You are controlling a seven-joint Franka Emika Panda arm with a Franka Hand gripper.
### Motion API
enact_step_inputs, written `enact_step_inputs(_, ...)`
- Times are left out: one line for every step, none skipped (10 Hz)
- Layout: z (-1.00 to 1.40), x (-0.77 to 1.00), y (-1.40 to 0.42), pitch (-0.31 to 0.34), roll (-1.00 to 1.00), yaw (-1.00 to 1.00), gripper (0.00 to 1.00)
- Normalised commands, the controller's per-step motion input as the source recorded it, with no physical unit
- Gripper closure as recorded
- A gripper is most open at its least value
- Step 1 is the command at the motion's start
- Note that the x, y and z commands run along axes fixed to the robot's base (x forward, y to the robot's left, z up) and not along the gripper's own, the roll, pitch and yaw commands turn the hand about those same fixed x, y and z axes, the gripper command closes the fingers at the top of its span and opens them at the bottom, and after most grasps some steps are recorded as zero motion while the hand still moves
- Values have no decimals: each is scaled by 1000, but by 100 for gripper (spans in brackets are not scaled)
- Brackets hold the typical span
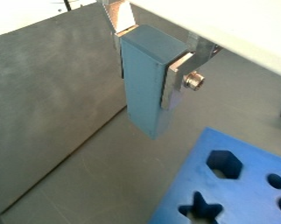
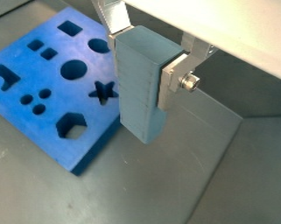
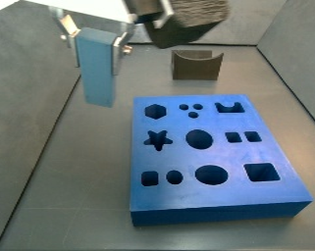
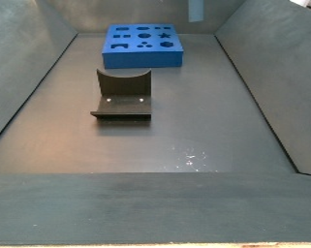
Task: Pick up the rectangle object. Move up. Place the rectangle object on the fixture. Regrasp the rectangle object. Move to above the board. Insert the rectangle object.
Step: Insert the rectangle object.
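1. Hanging in the air beside the board, the gripper has its two silver fingers clamped on the upper part of the rectangle object; the jaws stand narrow, closed flat against the bar's faces.
2. Rectangle object: pale blue-grey bar, held upright with its long axis vertical. Its lower end hangs free above the grey floor, touching nothing. Both wrist views show it too, with a silver finger pressed to one side and a small screw head visible on that plate.
3. Board: thick bright blue slab lying flat on the floor, dark cut-outs facing up: hexagon, star, circles, squares, a crown shape. In a wrist view it lies off to one side of the bar, not beneath it. In a side view the bar hangs beyond the board's edge, near the corner with the hexagon hole.
4. Fixture: dark brown block with a notch in its top, standing on the floor, behind the board and apart from it. From the opposite end of the enclosure it shows in front of the board, nothing resting on it.
5. Only the bar's lower end is seen in that far side view, at the top edge.
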Motion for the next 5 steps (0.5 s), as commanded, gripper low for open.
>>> enact_step_inputs(0, 734, -180, 106, 37, 0, 100)
enact_step_inputs(0, 826, -191, 129, 51, 0, 100)
enact_step_inputs(0, 860, -186, 146, 26, 0, 100)
enact_step_inputs(0, 889, -220, 174, 0, 0, 100)
enact_step_inputs(0, 817, -146, 134, 0, 0, 100)
